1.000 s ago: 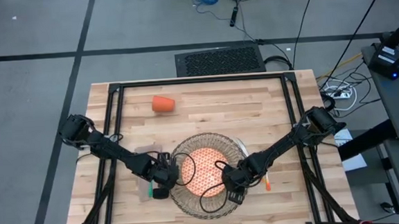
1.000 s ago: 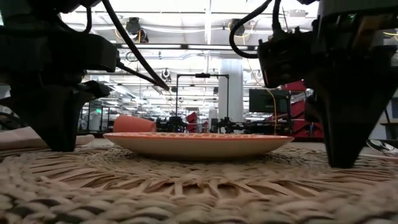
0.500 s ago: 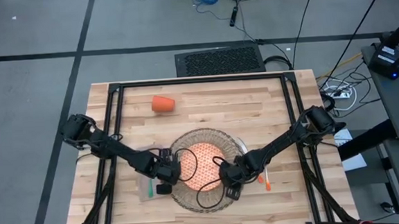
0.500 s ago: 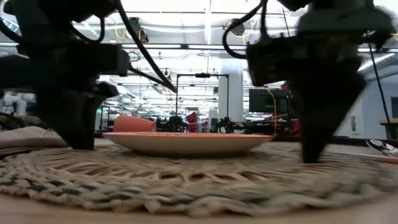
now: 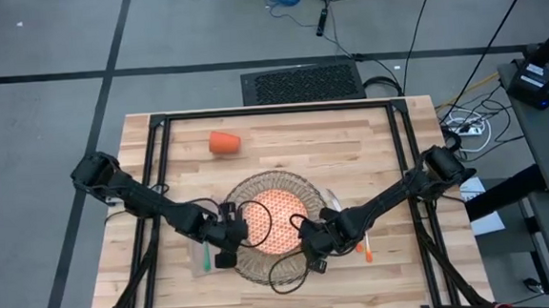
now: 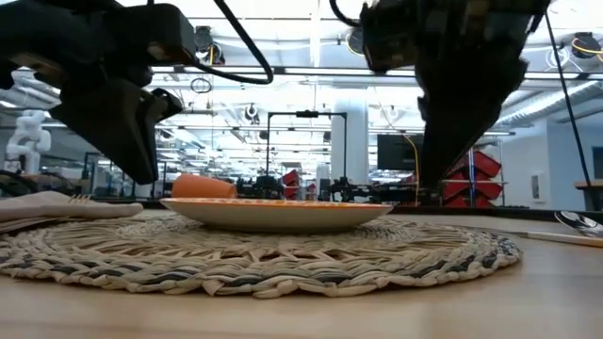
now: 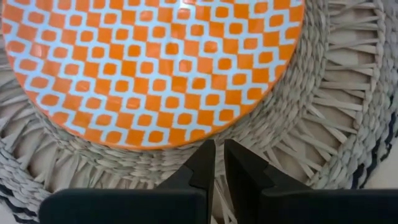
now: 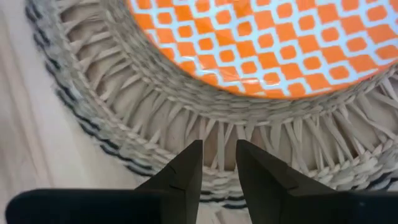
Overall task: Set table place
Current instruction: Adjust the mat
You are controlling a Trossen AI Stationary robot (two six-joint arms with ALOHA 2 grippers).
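A round woven placemat (image 5: 253, 270) lies on the table (image 5: 389, 147), and an orange-patterned plate (image 5: 277, 219) rests on its middle. My left gripper (image 5: 224, 258) hangs just above the mat's left rim, shut on nothing (image 7: 219, 149). My right gripper (image 5: 316, 263) hangs over the mat's near right rim, its fingers a little apart and empty (image 8: 219, 149). In the low view both (image 6: 143, 174) (image 6: 431, 181) are clear of the mat (image 6: 254, 264). An orange cup (image 5: 224, 143) lies on its side at the far left.
A beige napkin (image 6: 57, 207) with a green-handled fork (image 5: 206, 264) lies left of the mat, close under my left arm. An orange-handled knife (image 5: 367, 253) and a spoon (image 6: 575, 221) lie right of the mat. Bare wood stretches along the far edge.
The placemat with the plate on it has slid toward the table's far edge and slightly left, with both grippers moving along on its rim. Both grippers have then risen off the mat and tipped, and now hang clear above it.
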